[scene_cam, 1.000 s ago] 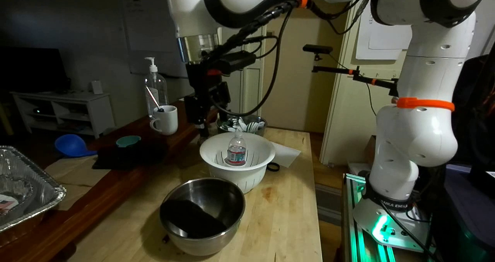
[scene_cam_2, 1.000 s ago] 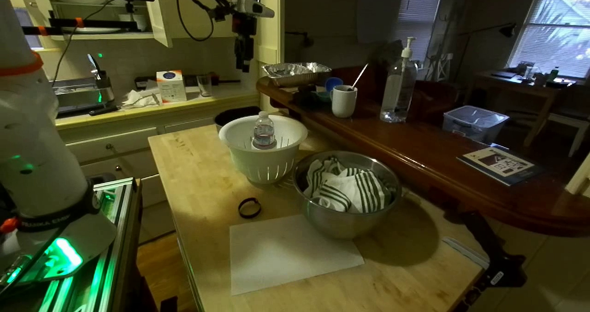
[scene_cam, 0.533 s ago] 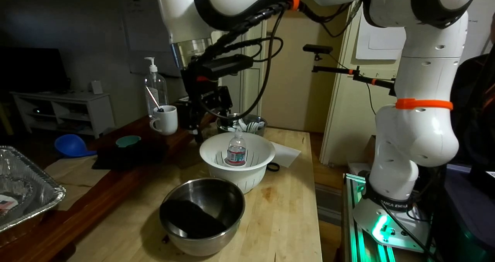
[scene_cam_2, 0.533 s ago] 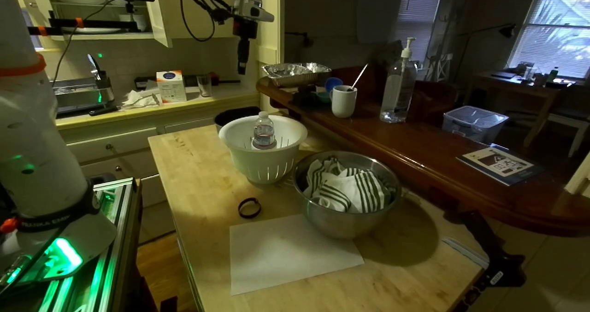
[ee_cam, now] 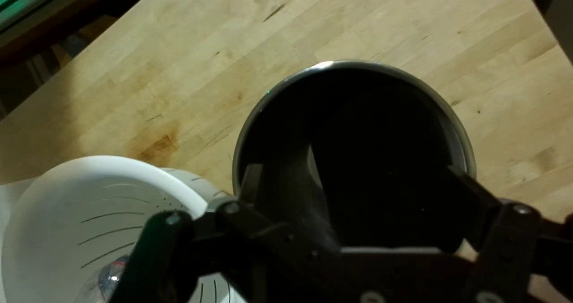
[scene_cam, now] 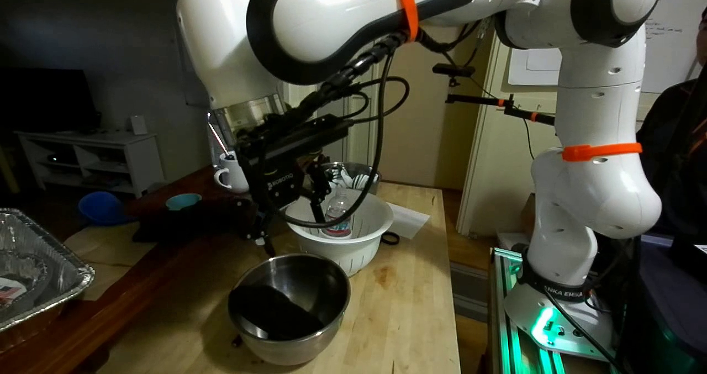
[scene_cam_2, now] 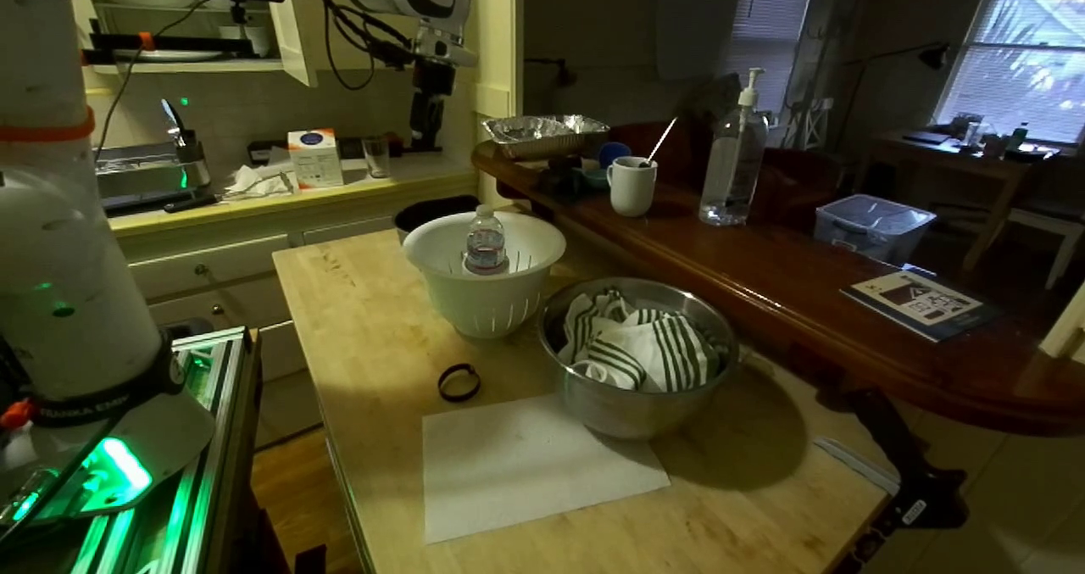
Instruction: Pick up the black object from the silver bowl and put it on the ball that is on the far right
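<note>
The black object [scene_cam: 276,310] lies as a low dark mass inside the silver bowl [scene_cam: 301,352] in an exterior view. In the wrist view the black object [ee_cam: 380,160] fills most of the silver bowl [ee_cam: 286,177], its outline hard to make out. My gripper [scene_cam: 294,233] is above and just behind the bowl's far rim, tilted, with fingers apart and empty. In the wrist view the gripper [ee_cam: 356,173] spans nearly the bowl's width. In an exterior view the gripper [scene_cam_2: 425,143] is high beyond the white colander. No ball shows; a second metal bowl [scene_cam_2: 627,417] holds a striped towel.
A white colander [scene_cam: 353,258] with a water bottle [scene_cam: 338,227] stands beside the silver bowl. A black ring [scene_cam_2: 459,383] and a white sheet [scene_cam_2: 542,481] lie on the table. A mug [scene_cam_2: 632,188] and a pump bottle [scene_cam_2: 733,171] stand on the raised wooden counter.
My gripper has moved down and towards the silver bowl with the black object, and has tilted. Both fingers now show spread apart. The bowls, colander and bottle have not moved.
</note>
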Controlling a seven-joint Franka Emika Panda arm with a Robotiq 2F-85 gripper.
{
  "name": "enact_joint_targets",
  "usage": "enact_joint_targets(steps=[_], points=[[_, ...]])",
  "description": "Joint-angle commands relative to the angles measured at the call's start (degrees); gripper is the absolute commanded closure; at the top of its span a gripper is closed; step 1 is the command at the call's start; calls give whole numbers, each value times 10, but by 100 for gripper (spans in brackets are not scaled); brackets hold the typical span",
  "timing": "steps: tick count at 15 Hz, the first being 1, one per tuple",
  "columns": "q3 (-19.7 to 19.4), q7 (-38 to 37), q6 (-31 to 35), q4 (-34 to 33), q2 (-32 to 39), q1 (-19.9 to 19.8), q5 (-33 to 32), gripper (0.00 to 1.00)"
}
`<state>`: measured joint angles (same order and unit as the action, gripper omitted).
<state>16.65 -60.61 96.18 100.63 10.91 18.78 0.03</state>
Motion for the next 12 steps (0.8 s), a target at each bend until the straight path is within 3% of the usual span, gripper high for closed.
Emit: enact_joint_targets(steps=[1,12], points=[[-8,1,-3,-3,3,8,2,0],[-36,25,27,-77,111,28,-100,0]])
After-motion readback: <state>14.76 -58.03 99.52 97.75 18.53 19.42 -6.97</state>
